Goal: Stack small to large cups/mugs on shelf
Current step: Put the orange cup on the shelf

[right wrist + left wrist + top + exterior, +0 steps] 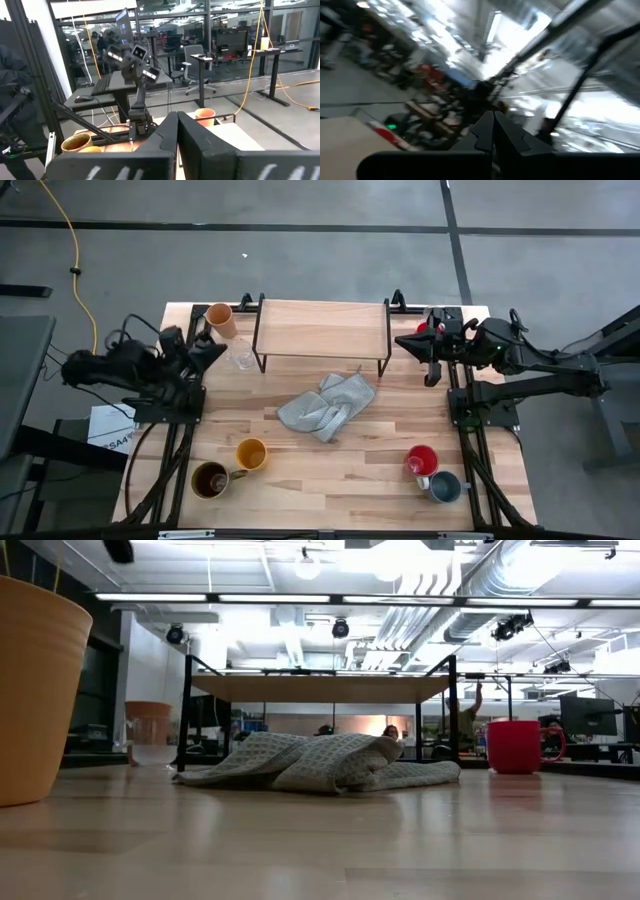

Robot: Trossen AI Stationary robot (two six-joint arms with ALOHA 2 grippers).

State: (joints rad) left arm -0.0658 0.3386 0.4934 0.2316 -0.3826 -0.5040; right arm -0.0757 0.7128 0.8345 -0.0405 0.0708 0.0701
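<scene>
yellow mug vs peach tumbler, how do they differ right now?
The yellow mug stands upright at the table's near edge beside the brown mug; the peach tumbler stands upright at the far left corner, beside the shelf. The mug has a handle; the tumbler shows none. Neither is on the shelf.

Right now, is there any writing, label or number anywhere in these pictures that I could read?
Only one candidate: a white sheet on the floor by the table's left edge carries dark lettering, too small to read.
Cups, shelf, cloth: no writing visible.
</scene>
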